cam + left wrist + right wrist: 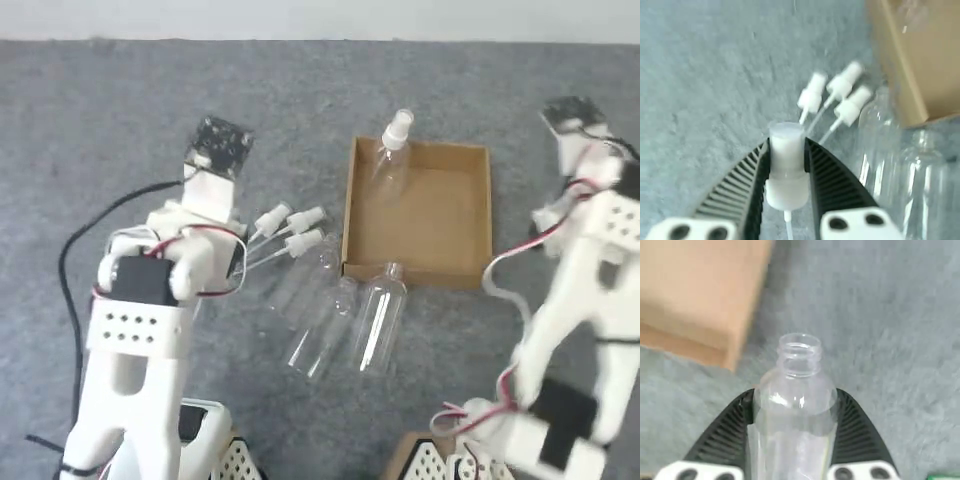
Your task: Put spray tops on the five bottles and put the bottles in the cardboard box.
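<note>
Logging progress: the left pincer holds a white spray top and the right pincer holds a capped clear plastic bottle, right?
No: the right wrist view shows the clear plastic bottle in the right pincer uncapped, its neck open. The rest is correct.

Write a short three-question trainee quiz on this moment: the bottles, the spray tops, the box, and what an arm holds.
1. True or false: the bottle in the cardboard box wears a spray top.
2. In the high view, how many loose spray tops lie on the carpet beside the box?
3. The right gripper is shut on: A) a spray top, B) a topless bottle, C) nothing.
Key: 1 true; 2 three; 3 B.
</note>
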You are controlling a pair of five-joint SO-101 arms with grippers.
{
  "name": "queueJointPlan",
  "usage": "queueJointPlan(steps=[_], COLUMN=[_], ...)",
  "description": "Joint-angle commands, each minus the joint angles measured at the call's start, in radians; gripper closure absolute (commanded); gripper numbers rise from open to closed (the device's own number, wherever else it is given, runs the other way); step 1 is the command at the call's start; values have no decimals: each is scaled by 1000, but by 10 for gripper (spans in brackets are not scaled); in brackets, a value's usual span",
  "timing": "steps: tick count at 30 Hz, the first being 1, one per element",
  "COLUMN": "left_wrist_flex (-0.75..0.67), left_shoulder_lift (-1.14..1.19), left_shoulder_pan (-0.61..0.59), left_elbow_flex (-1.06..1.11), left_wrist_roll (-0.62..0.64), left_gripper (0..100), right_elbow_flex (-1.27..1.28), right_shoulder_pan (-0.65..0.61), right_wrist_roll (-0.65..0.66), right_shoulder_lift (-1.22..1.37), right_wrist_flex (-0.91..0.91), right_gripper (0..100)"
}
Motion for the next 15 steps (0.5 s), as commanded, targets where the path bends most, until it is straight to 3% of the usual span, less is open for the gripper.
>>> queueJointPlan(steps=[1,8,15], left_wrist_flex=[46,89,41], left_shoulder_lift=[-41,-43,-143], left_shoulder_pan=[-6,-6,-6], left_elbow_flex=[-171,-395,-518], left_wrist_roll=[69,230,365], left_gripper=[988,988,988], right_elbow_flex=[2,201,571], right_shoulder_pan=[-209,-662,-940], right_wrist_roll=[-132,-354,-470], right_shoulder_lift=[-209,-441,-555], right_wrist_flex=[8,-91,-492], right_gripper=[992,993,993])
